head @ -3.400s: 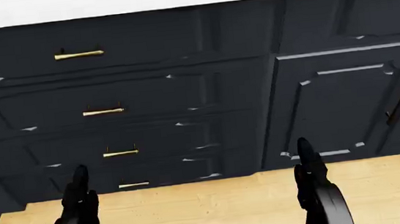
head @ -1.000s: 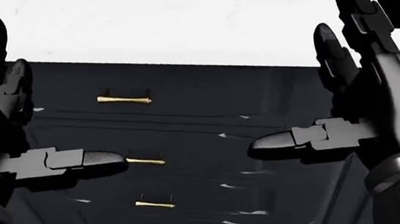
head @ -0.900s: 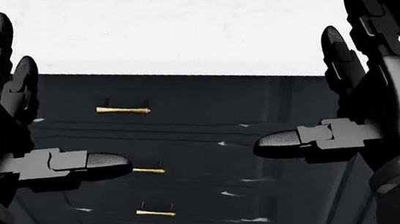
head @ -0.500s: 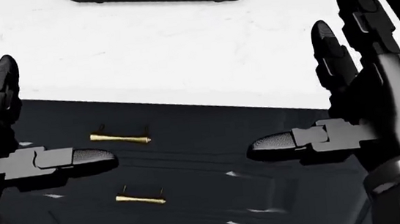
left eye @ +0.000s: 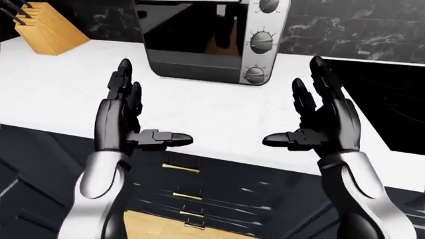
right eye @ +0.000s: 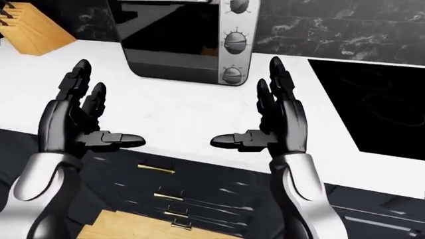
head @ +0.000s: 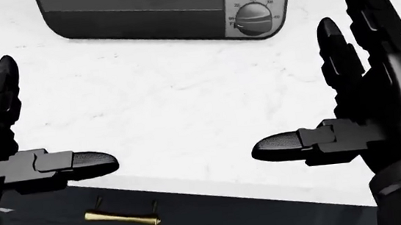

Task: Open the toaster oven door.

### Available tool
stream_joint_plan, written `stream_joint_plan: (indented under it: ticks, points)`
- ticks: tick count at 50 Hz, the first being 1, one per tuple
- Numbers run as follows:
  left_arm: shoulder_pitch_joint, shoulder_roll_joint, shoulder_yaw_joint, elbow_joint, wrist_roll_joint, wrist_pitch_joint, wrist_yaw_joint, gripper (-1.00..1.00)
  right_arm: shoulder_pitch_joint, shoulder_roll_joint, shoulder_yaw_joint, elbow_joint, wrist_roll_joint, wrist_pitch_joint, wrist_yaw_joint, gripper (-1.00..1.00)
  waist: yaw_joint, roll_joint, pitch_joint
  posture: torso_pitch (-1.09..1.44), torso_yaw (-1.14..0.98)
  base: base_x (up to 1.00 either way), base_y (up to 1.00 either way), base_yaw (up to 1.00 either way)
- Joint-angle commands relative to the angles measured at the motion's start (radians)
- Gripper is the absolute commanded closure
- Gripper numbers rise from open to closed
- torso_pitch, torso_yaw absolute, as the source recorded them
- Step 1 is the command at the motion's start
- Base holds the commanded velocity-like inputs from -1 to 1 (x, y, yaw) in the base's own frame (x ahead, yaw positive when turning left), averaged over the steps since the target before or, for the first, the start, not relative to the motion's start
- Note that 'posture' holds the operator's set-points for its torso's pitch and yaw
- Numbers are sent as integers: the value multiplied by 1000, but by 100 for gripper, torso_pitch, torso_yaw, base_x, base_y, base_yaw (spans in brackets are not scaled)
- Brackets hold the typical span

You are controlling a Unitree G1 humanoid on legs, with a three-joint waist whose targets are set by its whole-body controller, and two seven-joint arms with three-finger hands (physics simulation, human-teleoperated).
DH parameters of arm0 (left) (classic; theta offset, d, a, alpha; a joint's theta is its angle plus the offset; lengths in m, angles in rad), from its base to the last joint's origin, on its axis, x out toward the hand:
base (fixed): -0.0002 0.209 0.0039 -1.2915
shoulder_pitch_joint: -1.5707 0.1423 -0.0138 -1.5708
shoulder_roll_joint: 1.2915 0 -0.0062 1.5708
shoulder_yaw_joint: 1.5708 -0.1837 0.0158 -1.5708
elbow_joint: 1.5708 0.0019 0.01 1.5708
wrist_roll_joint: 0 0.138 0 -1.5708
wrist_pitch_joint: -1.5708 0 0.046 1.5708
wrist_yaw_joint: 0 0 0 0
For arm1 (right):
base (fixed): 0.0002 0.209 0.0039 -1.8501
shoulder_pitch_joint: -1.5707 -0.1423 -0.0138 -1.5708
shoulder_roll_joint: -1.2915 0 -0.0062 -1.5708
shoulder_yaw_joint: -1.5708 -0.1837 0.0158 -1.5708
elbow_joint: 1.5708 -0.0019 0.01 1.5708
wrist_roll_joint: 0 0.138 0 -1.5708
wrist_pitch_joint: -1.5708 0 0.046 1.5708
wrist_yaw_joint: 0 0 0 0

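Two open hands (left eye: 133, 119) (left eye: 325, 119), one toaster oven (left eye: 206, 40)

Bright, even simulator light, sharp throughout, faint reflections on glossy dark surfaces.

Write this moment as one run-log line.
toaster oven: door shut | left hand: open, empty | right hand: open, empty | both over counter

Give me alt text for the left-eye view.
Two open black robot hands, left hand and right hand, are raised over a white countertop, short of a closed silver toaster oven. A wooden knife block stands top left.
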Motion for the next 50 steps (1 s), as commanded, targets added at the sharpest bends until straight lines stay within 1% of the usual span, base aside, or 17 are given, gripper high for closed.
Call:
stream_joint_plan:
  ticks: [1, 4, 5, 8, 12, 16, 17, 30, 31, 33, 37, 41, 42, 44, 45, 46, 50]
  points:
    - [-15, 1, -2, -11, -3, -23, -2, -100, -7, -6, -9, -9, -1, -29, 1, -100, -5, 0, -5, 0, 0, 0, 0, 0]
    - [-19, 1, -3, -27, -4, -4, 2, -100, 1, -6, -12, -9, 2, -36, 1, -100, 2, -72, -24, 0, 0, 0, 0, 0]
    - [-17, 1, -2, -22, -4, -11, 1, -100, 0, -7, -13, -13, 3, -32, -1, -100, 2, -40, 2, 0, 0, 0, 0, 0]
    - [-21, 1, -2, -27, -5, -3, 2, -100, -1, -8, -18, -20, 10, -31, -5, -100, -7, -66, 2, 0, 0, 0, 0, 0]
    - [-26, 3, -1, -27, -6, -1, 2, -100, 1, -11, -22, -18, 12, -43, -4, -100, -9, -48, 14, 0, 0, 0, 0, 0]
    - [-24, 5, -1, -23, -6, -8, 0, -100, -1, -13, -24, -23, 16, -36, -11, -100, -21, 19, 3, 0, 0, 0, 0, 0]
    - [-22, 4, 0, -19, -6, -13, 0, -100, 1, -14, -24, -20, 15, -40, -9, -100, -22, -18, 2, 0, 0, 0, 0, 0]
    - [-52, 9, -14, 0, 7, -9, -2, -100, -1, -27, -52, -16, 41, -46, -20, -100, -9, -31, -29, 0, 0, 0, 0, 0]
    - [-56, 7, -15, -1, 7, -5, -3, -100, 1, -28, -54, -7, 36, -51, -25, -100, -9, -27, -46, 0, 0, 0, -23, 0]
    - [-58, 7, -16, 1, 9, -5, -3, -100, -1, -30, -58, -15, 44, -43, -32, -100, -11, 35, -12, 0, 0, 0, -85, 0]
    - [-55, 5, -15, -1, 10, -5, -4, -100, 6, -30, -55, -8, 44, -58, -31, -100, -4, 51, -23, 0, 0, 0, -90, 0]
    - [-44, 3, -15, 4, 10, -21, -7, -100, 9, -29, -50, -9, 44, -65, -34, -100, -1, 19, -27, 0, 0, 0, -80, 0]
    - [-43, 3, -15, 5, 11, -22, -8, -100, 10, -30, -47, -10, 41, -67, -33, -100, 10, -7, -17, 0, 0, 0, 0, 0]
    - [-46, 5, -13, 5, 13, -21, -8, -100, 15, -29, -36, -3, 26, -81, -23, -100, 22, -107, 8, 0, 0, 0, 0, 0]
    - [-48, 6, -14, 4, 15, -21, -8, -100, 14, -27, -37, -5, 25, -79, -22, -100, 4, -111, 31, 0, 0, 0, 0, 0]
    - [-49, 8, -14, 3, 17, -22, -8, -100, 15, -27, -36, -3, 21, -82, -20, -100, 6, -64, 25, 0, 0, 0, 0, 0]
    - [-52, 11, -12, -1, 20, -23, -13, -100, 19, -23, -35, -2, 14, -87, -13, -100, -6, -44, -1, 0, 0, 0, 0, 0]
